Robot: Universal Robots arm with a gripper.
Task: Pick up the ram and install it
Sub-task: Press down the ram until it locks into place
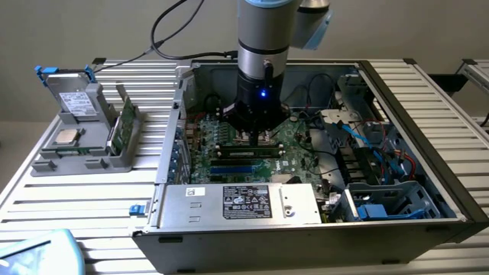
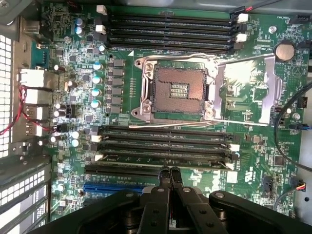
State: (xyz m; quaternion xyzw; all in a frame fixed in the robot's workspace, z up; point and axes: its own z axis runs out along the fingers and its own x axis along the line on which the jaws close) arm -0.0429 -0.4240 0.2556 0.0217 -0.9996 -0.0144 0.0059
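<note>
The slatted white metal desk [image 1: 91, 195] carries a large open grey computer case [image 1: 306, 229], lying on its side with its wide green motherboard [image 2: 117, 73] facing up. On the exterior view's left stands a grey plastic parts holder [image 1: 84, 143] with a drive and a lower green circuit card upright in it.

The arm's black gripper [image 2: 169, 176] is down inside the case, its two fingers pressed together with nothing between them. Their tips sit at the near bank of long black memory slots [image 2: 165, 144], on or just above a slot.

The ram, a long thin green circuit-board stick with dark chips [image 1: 246, 152], appears to lie along one of those slots directly under the gripper; whether it is fully seated cannot be told.

Such a stick is light and rigid but fragile. It is best held by its long edges near the middle, and pressed evenly on the top edge.
</note>
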